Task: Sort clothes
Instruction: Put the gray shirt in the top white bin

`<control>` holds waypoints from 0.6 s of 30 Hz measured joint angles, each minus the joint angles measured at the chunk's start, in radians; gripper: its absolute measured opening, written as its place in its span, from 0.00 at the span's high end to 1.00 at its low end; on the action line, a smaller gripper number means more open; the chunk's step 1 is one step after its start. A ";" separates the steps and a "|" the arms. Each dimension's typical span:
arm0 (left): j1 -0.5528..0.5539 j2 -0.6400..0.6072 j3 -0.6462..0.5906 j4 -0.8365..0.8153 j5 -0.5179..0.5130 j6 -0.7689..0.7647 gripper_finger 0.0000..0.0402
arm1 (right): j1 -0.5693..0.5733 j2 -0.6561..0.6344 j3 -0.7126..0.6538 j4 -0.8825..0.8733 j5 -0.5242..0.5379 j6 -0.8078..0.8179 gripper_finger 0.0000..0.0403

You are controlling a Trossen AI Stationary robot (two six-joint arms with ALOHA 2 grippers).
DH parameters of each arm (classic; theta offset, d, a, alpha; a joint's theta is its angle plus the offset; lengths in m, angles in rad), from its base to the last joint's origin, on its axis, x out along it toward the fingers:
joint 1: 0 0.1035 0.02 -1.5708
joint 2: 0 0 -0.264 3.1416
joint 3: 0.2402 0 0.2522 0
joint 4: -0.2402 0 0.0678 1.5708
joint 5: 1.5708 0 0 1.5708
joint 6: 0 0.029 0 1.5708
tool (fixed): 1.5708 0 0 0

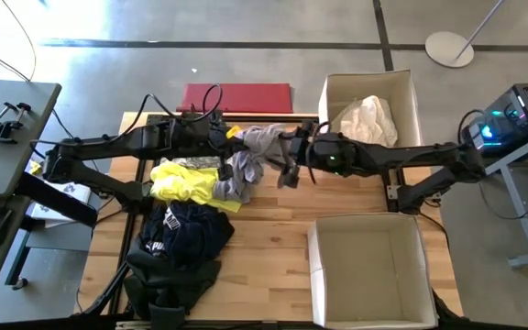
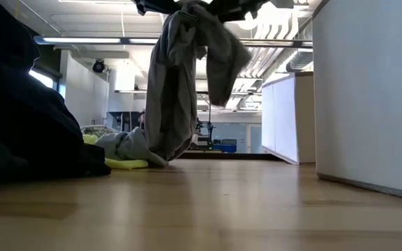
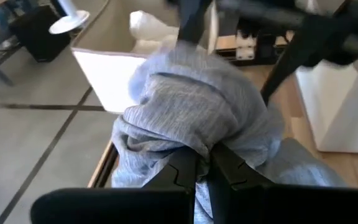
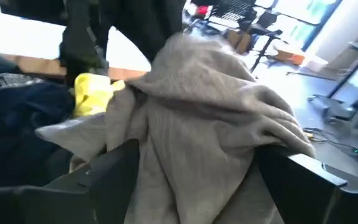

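Observation:
A grey garment [image 1: 257, 145] hangs between my two grippers above the table's far middle. Its lower end [image 2: 135, 148] rests on the table beside a neon yellow garment [image 1: 187, 181]. My left gripper [image 1: 234, 134] is shut on the grey garment [image 3: 191, 118]. My right gripper [image 1: 291, 151] is open, its fingers on either side of the same garment [image 4: 197, 124]. A navy garment with white Puma logos [image 1: 186, 231] lies at the near left. A white garment [image 1: 370, 117] lies in the far white box [image 1: 335, 92]. My left gripper pinches a bunched fold of the grey garment [image 3: 199, 144] between its two fingers, several layers thick. It comes level from the table's left. The cloth hangs below the hold, its lower end on the table. My right gripper is open around the garment's upper part [image 4: 191, 155]. The cloth drapes against both spread fingers [image 4: 114, 171]. It comes from the table's right.
An open white box [image 1: 369, 268] stands at the near right, with its wall close in the low view [image 2: 368, 90]. A flat red mat [image 1: 236, 96] lies beyond the table's far edge. Bare wood shows in the table's middle [image 1: 273, 229].

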 joint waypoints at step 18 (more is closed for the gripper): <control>-0.021 0.087 0.000 0.074 0.120 0.030 0.95 | -0.036 0.266 -0.002 0.417 -0.132 -0.048 0.76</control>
